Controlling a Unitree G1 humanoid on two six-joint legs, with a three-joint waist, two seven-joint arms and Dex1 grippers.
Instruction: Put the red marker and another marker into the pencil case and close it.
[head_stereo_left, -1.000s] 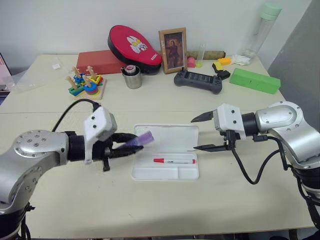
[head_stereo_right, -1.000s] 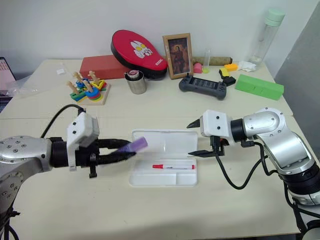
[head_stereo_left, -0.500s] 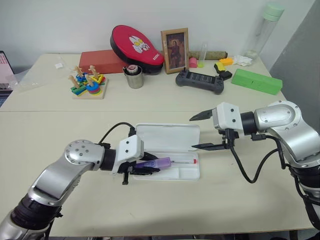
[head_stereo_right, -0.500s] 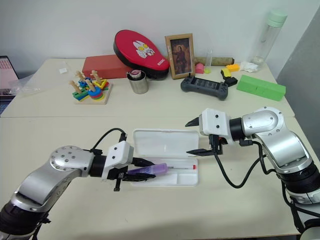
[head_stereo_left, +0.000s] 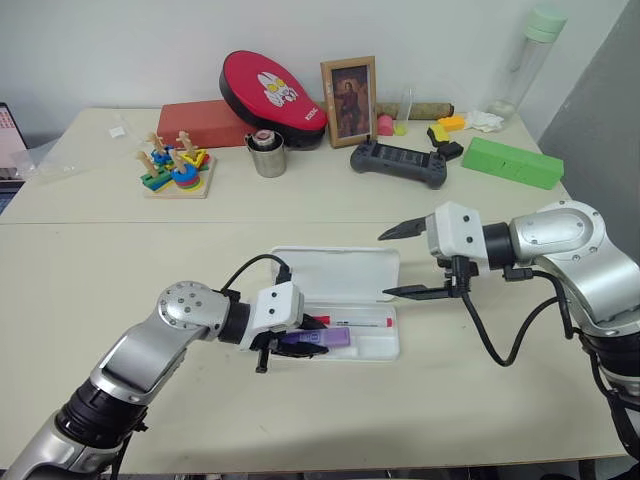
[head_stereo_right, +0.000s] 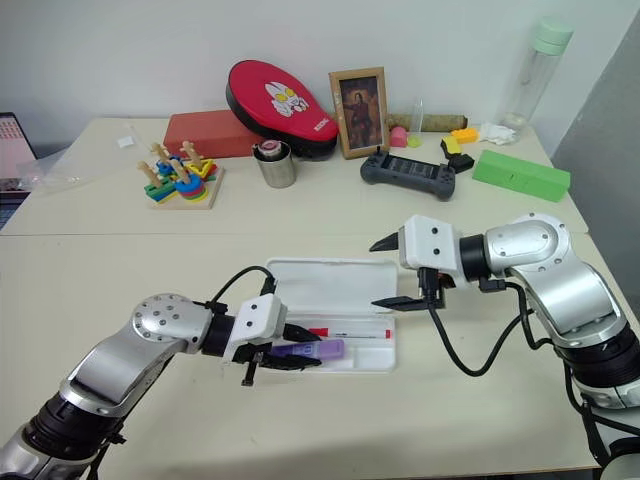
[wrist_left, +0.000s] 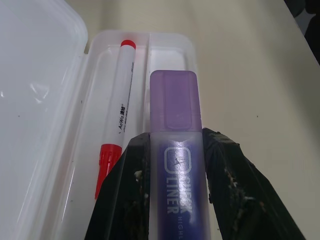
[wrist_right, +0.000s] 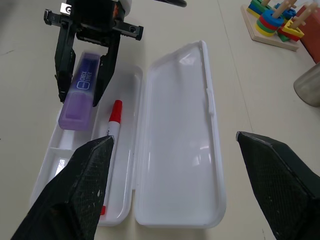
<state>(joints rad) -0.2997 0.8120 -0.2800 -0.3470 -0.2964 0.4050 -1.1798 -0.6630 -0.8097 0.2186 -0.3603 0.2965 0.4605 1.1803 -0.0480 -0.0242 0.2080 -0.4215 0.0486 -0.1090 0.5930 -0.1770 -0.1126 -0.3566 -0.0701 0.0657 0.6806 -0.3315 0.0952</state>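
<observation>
Left gripper (wrist_left: 175, 187) jaws pinch the light, rigid, slick purple highlighter (wrist_left: 176, 150) mid-barrel over the open pencil case (wrist_right: 177, 145); right gripper (head_stereo_left: 398, 262) jaws spread.

Open lid (head_stereo_right: 335, 281) walls pencil case (head_stereo_right: 375, 356) far side; near side & tabletop (head_stereo_right: 330, 420) w/ free room.

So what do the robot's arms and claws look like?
Both arms are shiny silver metal with round joints, and each wrist ends in a boxy white block. The left gripper and the right gripper each have two pointy black fingers. A black cable loops over the left wrist, and another black cable hangs in a curve under the right arm.
</observation>
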